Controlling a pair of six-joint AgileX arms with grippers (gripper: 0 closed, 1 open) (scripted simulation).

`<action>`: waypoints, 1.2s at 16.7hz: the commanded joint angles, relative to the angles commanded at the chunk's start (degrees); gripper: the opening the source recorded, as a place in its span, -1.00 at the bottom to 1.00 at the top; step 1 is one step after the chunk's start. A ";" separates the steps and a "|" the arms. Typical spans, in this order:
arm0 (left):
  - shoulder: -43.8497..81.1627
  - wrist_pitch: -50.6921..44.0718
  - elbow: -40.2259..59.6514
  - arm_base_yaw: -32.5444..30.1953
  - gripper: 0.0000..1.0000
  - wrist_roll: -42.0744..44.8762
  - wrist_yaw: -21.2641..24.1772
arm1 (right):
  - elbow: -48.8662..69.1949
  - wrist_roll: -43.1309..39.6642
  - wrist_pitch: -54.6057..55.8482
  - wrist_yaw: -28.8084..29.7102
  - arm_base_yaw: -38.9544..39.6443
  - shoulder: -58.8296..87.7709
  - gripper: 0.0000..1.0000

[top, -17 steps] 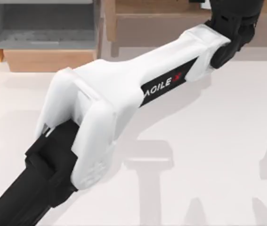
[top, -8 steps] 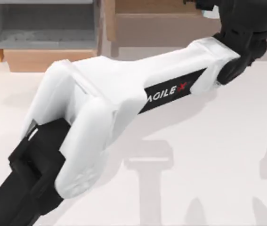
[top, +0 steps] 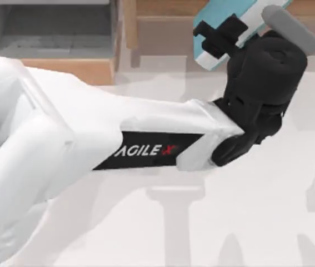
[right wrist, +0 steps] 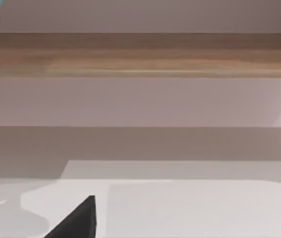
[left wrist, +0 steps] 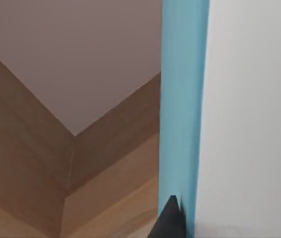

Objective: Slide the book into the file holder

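Observation:
The book (top: pixel 228 15), teal with a white edge, hangs tilted above the back of the table, right of centre and over the long brown shelf. My left gripper (top: pixel 217 34) is shut on it, black fingers clamped across the cover. In the left wrist view the book's teal cover (left wrist: pixel 182 99) and white side (left wrist: pixel 249 124) run past a black fingertip (left wrist: pixel 170 220). The file holder (top: pixel 51 33), grey inside with a light wooden front panel (top: pixel 63 69), stands at the back left, well left of the book. A black fingertip (right wrist: pixel 76 220) of my right gripper shows in the right wrist view.
A long brown wooden shelf (top: pixel 168 25) runs along the back, right of the file holder, and is also seen as the shelf (right wrist: pixel 140 54) ahead of the right wrist. My left arm's white link (top: pixel 90 144) spans the table from the left side.
My left arm has drawn back toward the front left, its elbow moving left. The gripper with the book has come into the top view over the shelf.

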 joint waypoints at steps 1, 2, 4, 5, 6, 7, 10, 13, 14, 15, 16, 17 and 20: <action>-2.86 1.28 -5.97 0.50 -1.00 3.41 0.55 | 0.00 0.00 0.00 0.00 0.00 0.00 1.00; -5.55 2.44 -11.80 1.35 -1.00 6.88 1.34 | 0.00 0.00 0.00 0.00 0.00 0.00 1.00; -10.59 4.50 -22.80 3.89 -1.00 13.85 3.42 | 0.00 0.00 0.00 0.00 0.00 0.00 1.00; -12.95 5.40 -27.84 5.58 -1.00 17.33 4.72 | 0.00 0.00 0.00 0.00 0.00 0.00 1.00; -15.19 6.19 -32.32 7.57 -1.00 20.76 6.23 | 0.00 0.00 0.00 0.00 0.00 0.00 1.00; -17.31 6.91 -36.32 9.75 -1.00 24.13 7.89 | 0.00 0.00 0.00 0.00 0.00 0.00 1.00; -22.64 8.72 -44.96 17.32 -1.00 33.71 13.87 | 0.00 0.00 0.00 0.00 0.00 0.00 1.00; -25.75 10.24 -48.18 25.95 -1.00 42.00 21.26 | 0.00 0.00 0.00 0.00 0.00 0.00 1.00; -26.10 10.66 -47.95 28.81 -1.00 44.37 23.97 | 0.00 0.00 0.00 0.00 0.00 0.00 1.00; -26.13 10.98 -47.33 31.56 -1.00 46.55 26.70 | 0.00 0.00 0.00 0.00 0.00 0.00 1.00; -25.86 11.20 -46.45 34.15 -1.00 48.53 29.41 | 0.00 0.00 0.00 0.00 0.00 0.00 1.00; -25.33 11.29 -45.41 36.55 -1.00 50.32 32.04 | 0.00 0.00 0.00 0.00 0.00 0.00 1.00; -22.76 10.89 -42.59 41.82 -1.00 54.09 38.33 | 0.00 0.00 0.00 0.00 0.00 0.00 1.00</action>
